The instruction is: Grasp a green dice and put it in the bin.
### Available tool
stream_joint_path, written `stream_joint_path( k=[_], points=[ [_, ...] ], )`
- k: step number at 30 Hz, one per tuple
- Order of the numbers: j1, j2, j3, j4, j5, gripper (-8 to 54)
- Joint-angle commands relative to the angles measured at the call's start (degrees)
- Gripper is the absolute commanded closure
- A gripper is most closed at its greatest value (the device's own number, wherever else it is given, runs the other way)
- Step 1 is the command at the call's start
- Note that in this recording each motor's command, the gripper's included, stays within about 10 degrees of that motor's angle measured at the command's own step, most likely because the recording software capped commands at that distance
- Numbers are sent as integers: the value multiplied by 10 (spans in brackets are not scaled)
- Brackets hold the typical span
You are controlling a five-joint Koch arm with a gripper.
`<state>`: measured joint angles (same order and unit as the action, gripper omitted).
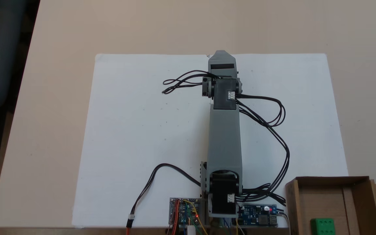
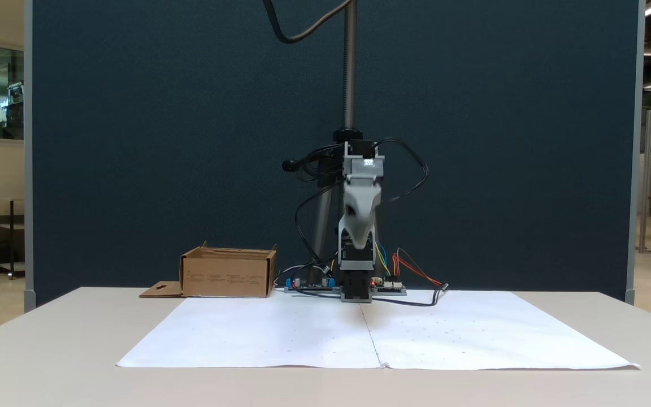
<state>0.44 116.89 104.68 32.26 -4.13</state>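
The green dice [image 1: 322, 226] lies inside the bin [image 1: 331, 179], a brown cardboard box at the bottom right of a fixed view; its top face shows several pips. From the front, the bin [image 2: 228, 277] stands at the left beside the arm's base, and its wall hides the dice. The arm reaches out over the white paper. My gripper [image 1: 221, 54] is far from the bin, near the paper's far edge. It hangs pointing down [image 2: 357, 244] above the table, with its jaws part open and nothing between them.
A white paper sheet [image 1: 142, 130] covers the middle of the beige table [image 1: 60, 39]. Circuit boards [image 1: 184, 212] and loose black cables [image 1: 273, 130] sit around the arm's base. The bin's flap [image 2: 161, 290] lies flat to its left. A dark partition [image 2: 133, 141] stands behind.
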Motion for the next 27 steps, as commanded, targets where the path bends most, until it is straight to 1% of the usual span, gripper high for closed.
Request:
stream_joint_path(
  k=[1,7,9,15,21,27],
  points=[
    [-3,41,-16,-93,-40,20],
    [-2,98,1,-220,-35,13],
    [-3,120,33,-260,-35,3],
    [-21,178,161,-373,-35,2],
    [-46,190,251,-474,-36,11],
    [-46,191,381,-584,-38,32]
  ],
)
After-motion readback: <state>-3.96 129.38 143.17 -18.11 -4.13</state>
